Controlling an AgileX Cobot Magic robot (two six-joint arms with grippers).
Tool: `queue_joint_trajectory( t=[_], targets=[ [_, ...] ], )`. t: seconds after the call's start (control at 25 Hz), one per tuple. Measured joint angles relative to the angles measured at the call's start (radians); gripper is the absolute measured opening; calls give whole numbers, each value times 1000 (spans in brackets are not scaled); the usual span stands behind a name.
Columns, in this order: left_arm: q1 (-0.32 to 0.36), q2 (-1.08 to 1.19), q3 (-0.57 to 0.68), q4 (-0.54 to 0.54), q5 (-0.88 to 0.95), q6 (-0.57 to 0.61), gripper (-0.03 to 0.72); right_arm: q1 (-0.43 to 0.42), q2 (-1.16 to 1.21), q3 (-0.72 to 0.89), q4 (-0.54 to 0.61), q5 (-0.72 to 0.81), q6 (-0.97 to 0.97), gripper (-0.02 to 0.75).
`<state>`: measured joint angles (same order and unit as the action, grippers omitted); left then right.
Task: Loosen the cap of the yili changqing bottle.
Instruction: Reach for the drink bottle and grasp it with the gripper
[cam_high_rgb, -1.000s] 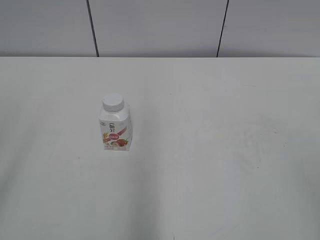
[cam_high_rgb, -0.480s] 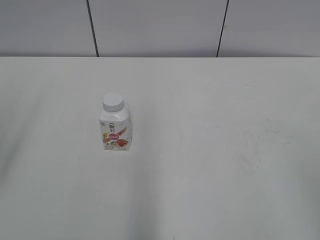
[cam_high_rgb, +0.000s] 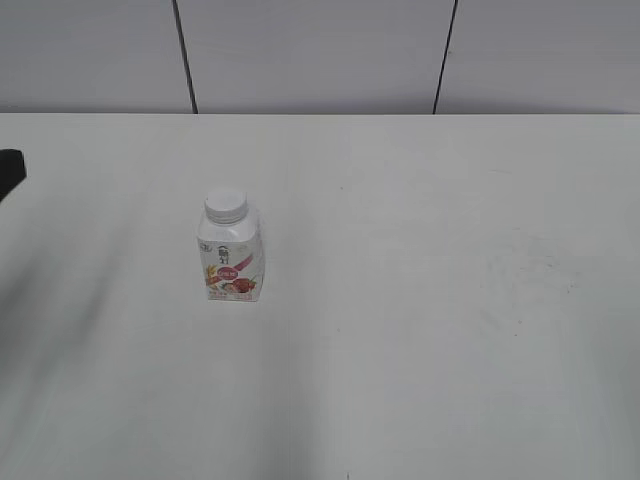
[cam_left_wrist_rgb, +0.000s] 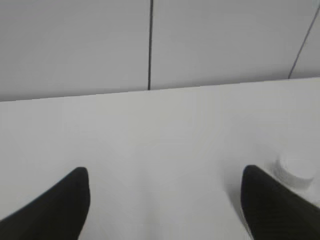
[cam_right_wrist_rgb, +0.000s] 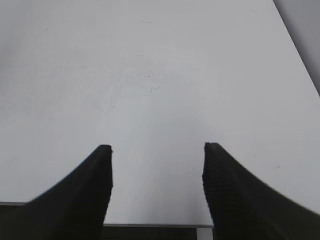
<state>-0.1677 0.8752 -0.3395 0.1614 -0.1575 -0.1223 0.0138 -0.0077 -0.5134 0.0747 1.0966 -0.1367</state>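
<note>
The cap (cam_high_rgb: 225, 206) sits screwed on the bottle (cam_high_rgb: 231, 252), which stands upright on the white table (cam_high_rgb: 420, 300), left of the middle. You can see nothing touching either. Your left gripper (cam_left_wrist_rgb: 165, 200) hangs with its jaws spread wide and empty, the cap showing just past its right fingertip (cam_left_wrist_rgb: 265, 195); at the table's far left edge a dark piece of it shows. Your right gripper (cam_right_wrist_rgb: 157, 170) is likewise spread and empty, over bare table near the front edge, well apart from the bottle.
</note>
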Motion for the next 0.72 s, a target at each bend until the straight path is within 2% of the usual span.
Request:
queue_joint_trajectory(
  t=[0.16,0.32,0.44,0.64,0.72],
  targets=[
    [-3,87,9,279,-108,-175,565,0,0,0,0,0,-1,461],
    [2,199,9,460,-226,-336,565,0,0,0,0,0,-1,461],
    [33,313,9,546,-322,-363,565,0,0,0,0,0,-1,461],
    [90,490,9,617,-514,-368,565,0,0,0,0,0,-1,461],
    [140,560,5,729,-638,-368,565,0,0,0,-1,0,-1,461]
  ],
)
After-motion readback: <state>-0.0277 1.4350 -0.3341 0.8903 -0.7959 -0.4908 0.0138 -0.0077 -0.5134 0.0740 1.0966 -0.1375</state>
